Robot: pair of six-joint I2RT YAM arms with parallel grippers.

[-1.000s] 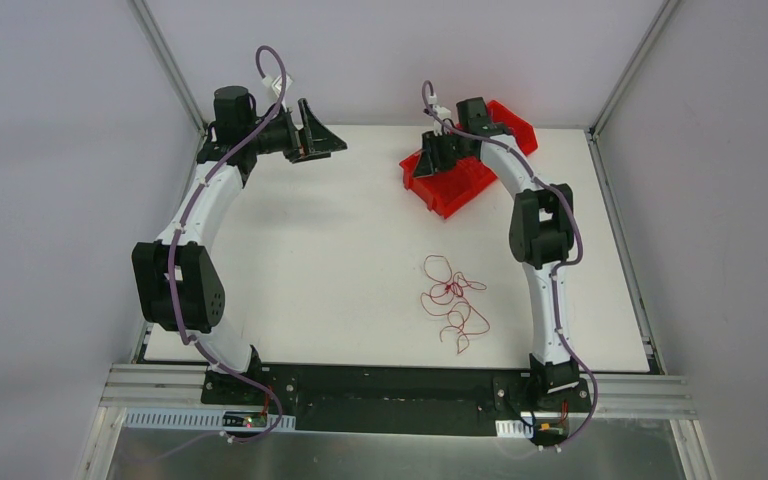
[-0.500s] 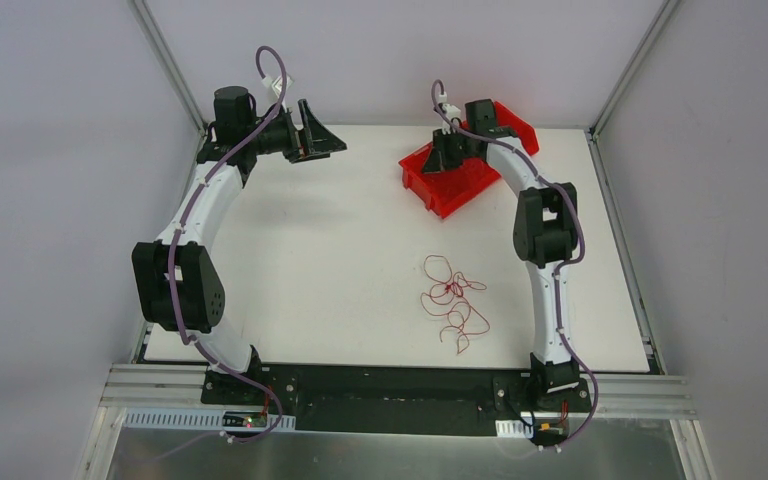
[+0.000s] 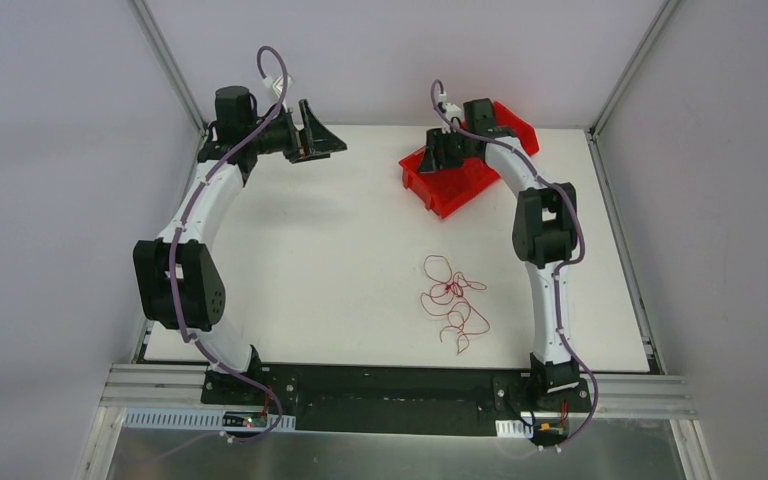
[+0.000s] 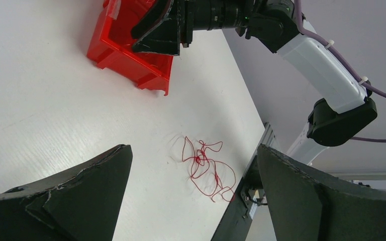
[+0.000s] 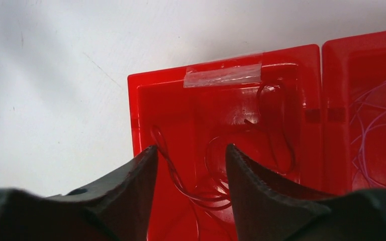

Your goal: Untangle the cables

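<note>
Red cables (image 3: pixel 450 300) lie tangled, lower centre overhead. Left gripper (image 4: pixel 192 150) gapes wide at upper left — right gripper (image 5: pixel 191 148), fingers parted and empty, hovers over the red bin (image 5: pixel 134 110).

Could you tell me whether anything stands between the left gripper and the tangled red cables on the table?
Nothing visible does. Only bare table lies between the left gripper and the cables; the red bin sits off to the side, under the right gripper.

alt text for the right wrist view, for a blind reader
The open right gripper hangs over a red bin holding thin red cables. Clear tape sits on one rim; a second red bin alongside holds pale cables.
</note>
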